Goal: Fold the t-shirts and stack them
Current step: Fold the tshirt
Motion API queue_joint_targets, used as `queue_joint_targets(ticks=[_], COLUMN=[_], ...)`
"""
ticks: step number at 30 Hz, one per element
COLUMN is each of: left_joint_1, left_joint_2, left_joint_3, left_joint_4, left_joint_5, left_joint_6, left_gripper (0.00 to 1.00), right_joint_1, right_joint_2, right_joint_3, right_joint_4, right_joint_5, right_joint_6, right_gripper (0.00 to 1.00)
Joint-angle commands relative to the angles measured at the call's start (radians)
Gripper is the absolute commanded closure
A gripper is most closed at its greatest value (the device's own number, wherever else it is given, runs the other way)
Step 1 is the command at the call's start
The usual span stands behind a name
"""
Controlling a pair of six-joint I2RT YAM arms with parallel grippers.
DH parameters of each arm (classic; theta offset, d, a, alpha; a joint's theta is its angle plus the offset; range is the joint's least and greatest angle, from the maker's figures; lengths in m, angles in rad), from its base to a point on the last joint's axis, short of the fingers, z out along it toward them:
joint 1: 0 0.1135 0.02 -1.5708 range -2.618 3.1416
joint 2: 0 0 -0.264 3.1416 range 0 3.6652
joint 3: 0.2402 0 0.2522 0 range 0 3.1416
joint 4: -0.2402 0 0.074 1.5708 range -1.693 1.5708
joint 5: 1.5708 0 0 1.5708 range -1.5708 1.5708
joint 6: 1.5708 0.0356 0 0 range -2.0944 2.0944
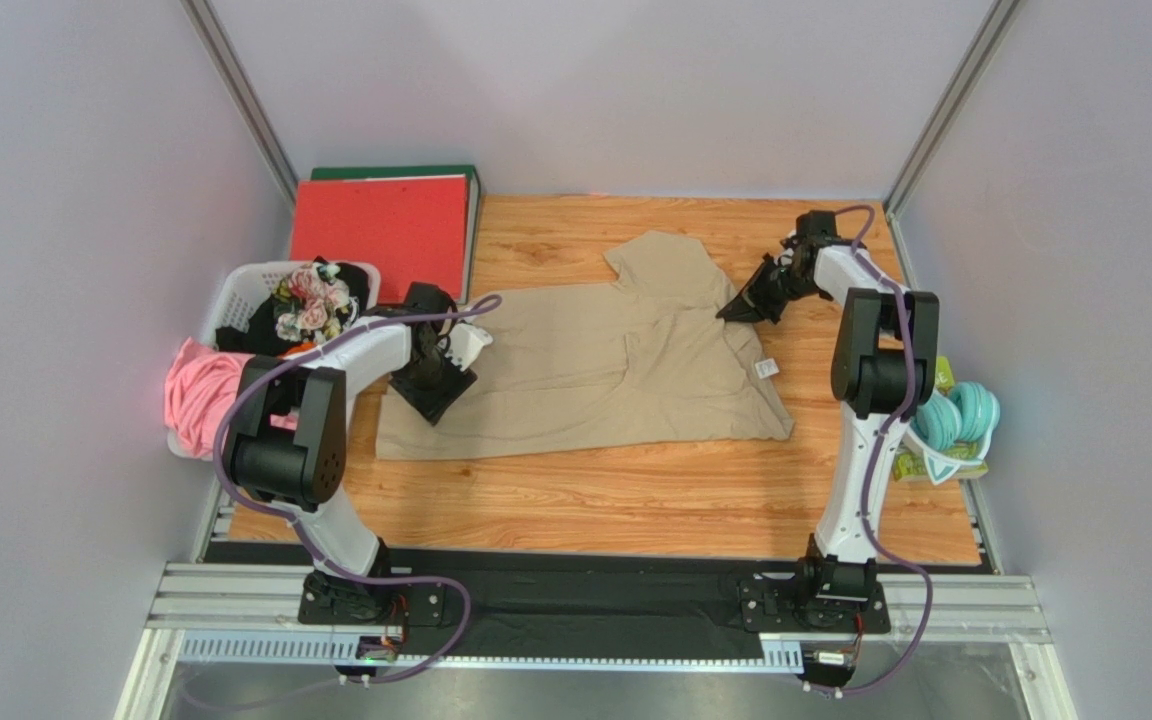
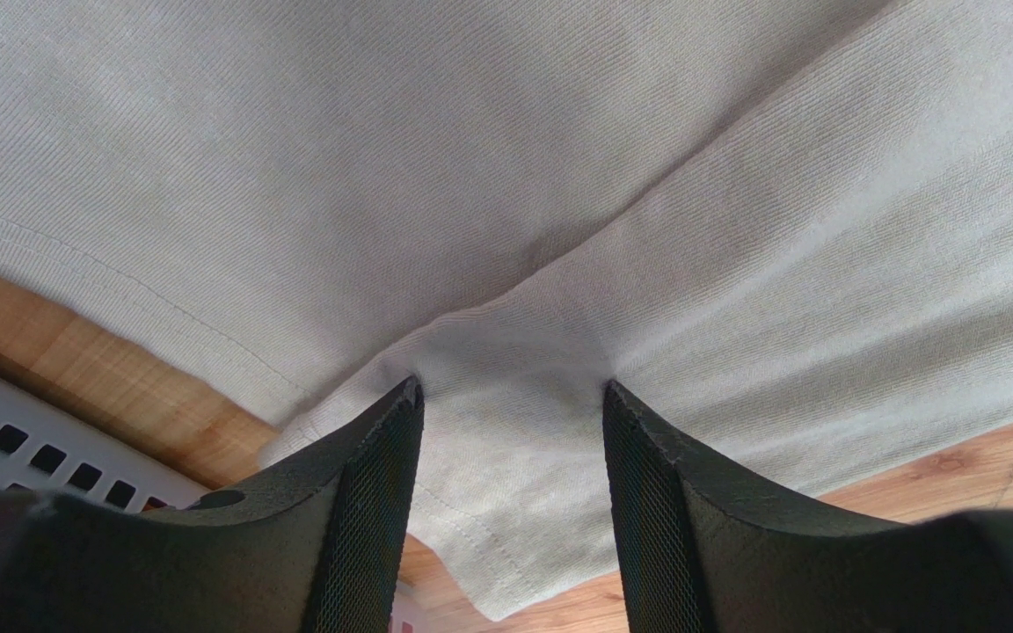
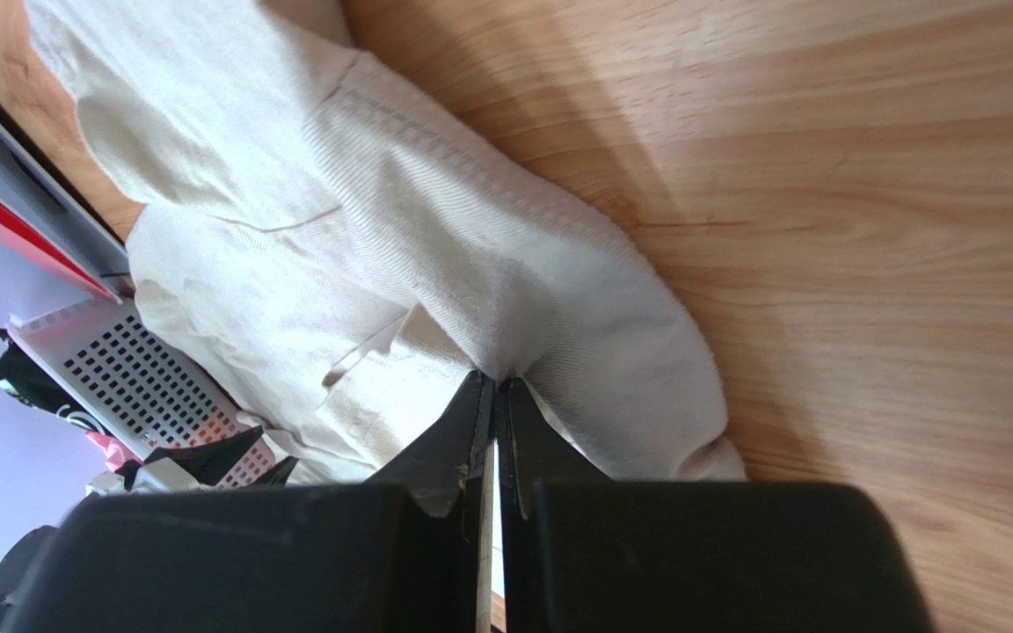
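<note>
One tan tee (image 1: 597,368), basket (image 1: 241,288) at L: R jaws pinch it, L jaws open over edge.

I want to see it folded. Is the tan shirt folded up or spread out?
Mostly spread out: the tan t-shirt lies flat across the wooden table, only its near side lapped over.

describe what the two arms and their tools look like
White links with black joints on the left arm and right arm. A purple-grey cable runs along each. The left tool and right tool are black, with two tapered fingers gridded on the inner faces.
</note>
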Motion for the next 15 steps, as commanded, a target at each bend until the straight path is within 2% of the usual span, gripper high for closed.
queue_joint_targets(ticks=[1, 11, 14, 15], left_joint_1=[0.012, 0.013, 0.013, 0.013], left_joint_2=[-0.009, 0.015, 0.012, 0.011], left_joint_3=[-0.042, -0.091, -0.088, -0.085], left_joint_4=[0.042, 0.09, 0.087, 0.087], left_joint_5=[0.021, 0.007, 0.015, 0.013], left_joint_6=[0.015, 0.025, 0.026, 0.026], left_gripper=[0.41, 0.41, 0.41, 0.41], right_joint_1=[-0.019, -0.044, -0.056, -0.056], right_joint_2=[0.03, 0.048, 0.028, 0.025], right_joint_3=[0.027, 0.027, 0.02, 0.02], right_joint_4=[0.004, 0.006, 0.009, 0.007], right_joint_5=[0.003, -0.002, -0.002, -0.002], right_joint_6=[-0.017, -0.021, -0.027, -0.027], right_gripper=[0.97, 0.94, 0.79, 0.65])
